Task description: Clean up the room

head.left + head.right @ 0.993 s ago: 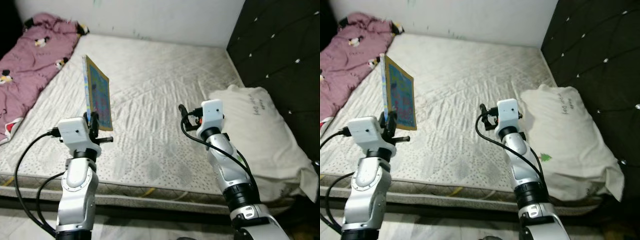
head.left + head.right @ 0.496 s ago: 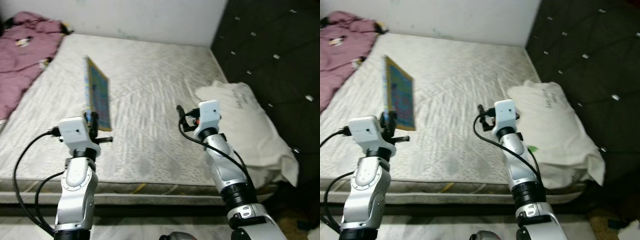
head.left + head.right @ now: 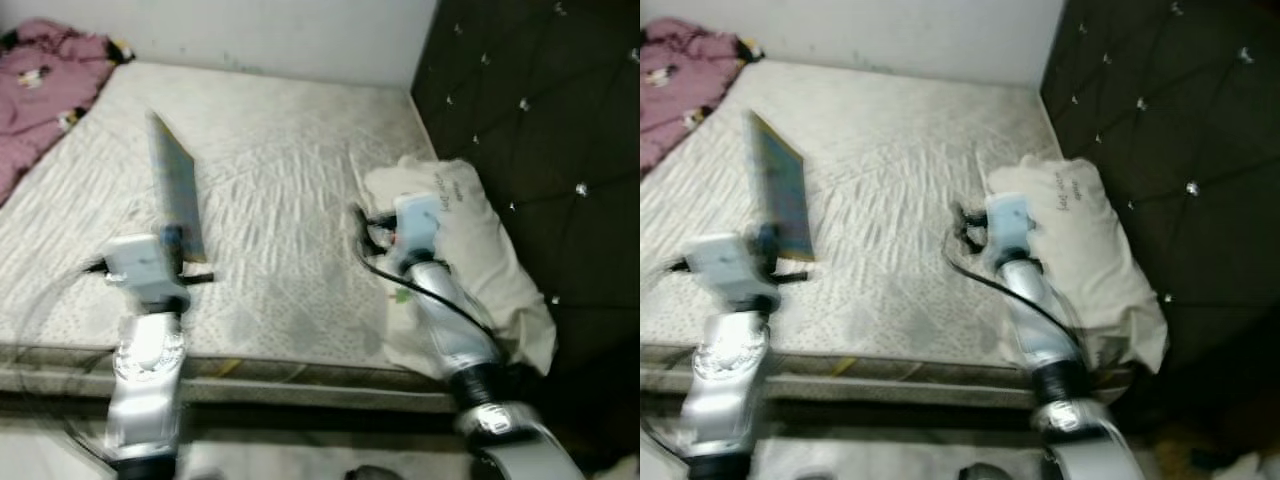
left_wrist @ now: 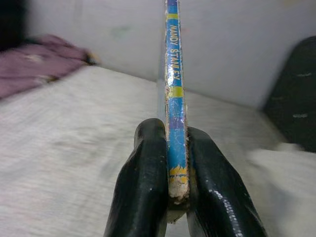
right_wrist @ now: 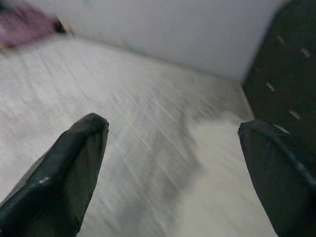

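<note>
My left gripper [image 4: 170, 143] is shut on the lower edge of a thin blue picture book [image 3: 175, 190], which stands upright above the near part of the bare mattress [image 3: 270, 170]. In the left wrist view the book's blue spine [image 4: 173, 74] rises from between the two black fingers [image 4: 143, 168]. Over the mattress's right half, close to the white pillow [image 3: 470, 250], my right gripper [image 5: 173, 133] is held up and open with nothing between its fingers. Both eye views are blurred.
A pink blanket [image 3: 45, 70] lies bunched at the far left of the mattress. A dark tufted headboard [image 3: 540, 120] runs along the right side. A white wall [image 3: 250, 30] stands behind the bed. The mattress's front edge [image 3: 300, 365] is just ahead of me.
The whole picture has shifted left and blurred, so the camera has turned to the right. The headboard now takes up more of the view. Both grippers have moved, the book still held.
</note>
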Robot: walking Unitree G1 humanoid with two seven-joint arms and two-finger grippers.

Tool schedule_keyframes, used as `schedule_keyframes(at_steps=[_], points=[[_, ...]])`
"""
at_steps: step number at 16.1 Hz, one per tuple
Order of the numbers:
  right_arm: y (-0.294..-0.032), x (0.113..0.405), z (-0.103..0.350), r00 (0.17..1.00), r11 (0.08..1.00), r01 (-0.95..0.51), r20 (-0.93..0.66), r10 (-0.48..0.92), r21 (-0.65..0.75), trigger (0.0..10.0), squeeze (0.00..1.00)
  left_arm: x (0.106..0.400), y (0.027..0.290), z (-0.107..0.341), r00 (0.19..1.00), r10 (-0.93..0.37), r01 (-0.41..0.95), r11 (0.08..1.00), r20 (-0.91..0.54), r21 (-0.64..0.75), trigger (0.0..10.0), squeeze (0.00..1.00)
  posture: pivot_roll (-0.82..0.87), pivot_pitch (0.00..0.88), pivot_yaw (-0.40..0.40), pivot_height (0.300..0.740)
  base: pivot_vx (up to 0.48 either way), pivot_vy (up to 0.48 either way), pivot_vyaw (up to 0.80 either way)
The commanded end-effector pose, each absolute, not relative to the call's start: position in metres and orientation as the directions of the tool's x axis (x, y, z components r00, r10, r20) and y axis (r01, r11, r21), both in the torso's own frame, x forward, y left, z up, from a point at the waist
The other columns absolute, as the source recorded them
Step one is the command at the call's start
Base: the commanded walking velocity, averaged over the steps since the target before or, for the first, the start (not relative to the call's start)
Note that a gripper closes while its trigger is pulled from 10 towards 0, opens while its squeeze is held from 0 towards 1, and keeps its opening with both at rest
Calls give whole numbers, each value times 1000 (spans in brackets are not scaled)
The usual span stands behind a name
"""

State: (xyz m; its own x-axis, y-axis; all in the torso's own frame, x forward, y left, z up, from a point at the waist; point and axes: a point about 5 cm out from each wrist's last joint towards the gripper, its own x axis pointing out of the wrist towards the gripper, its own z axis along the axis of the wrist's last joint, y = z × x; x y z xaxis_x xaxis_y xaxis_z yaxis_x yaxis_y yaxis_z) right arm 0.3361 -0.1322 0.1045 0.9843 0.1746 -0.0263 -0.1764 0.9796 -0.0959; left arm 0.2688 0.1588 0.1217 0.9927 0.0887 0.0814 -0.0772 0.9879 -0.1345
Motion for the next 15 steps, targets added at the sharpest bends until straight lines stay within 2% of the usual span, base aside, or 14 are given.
schedule_keyframes(at_steps=[1,5,15], points=[[-125,340,116,982,979,-186,17,189,-86,10000,0,270,164,135,984,98,-80,989,148,-121,10000,0,65,0,-59,740,0,0,0],[-125,340,115,982,979,-186,18,189,-88,10000,0,270,163,137,983,69,-48,991,171,-122,10000,0,64,0,-59,740,0,0,0],[-125,341,115,982,978,-185,19,188,-90,10000,0,270,163,138,982,51,-30,992,180,-120,10000,0,67,0,-57,740,280,0,0]])
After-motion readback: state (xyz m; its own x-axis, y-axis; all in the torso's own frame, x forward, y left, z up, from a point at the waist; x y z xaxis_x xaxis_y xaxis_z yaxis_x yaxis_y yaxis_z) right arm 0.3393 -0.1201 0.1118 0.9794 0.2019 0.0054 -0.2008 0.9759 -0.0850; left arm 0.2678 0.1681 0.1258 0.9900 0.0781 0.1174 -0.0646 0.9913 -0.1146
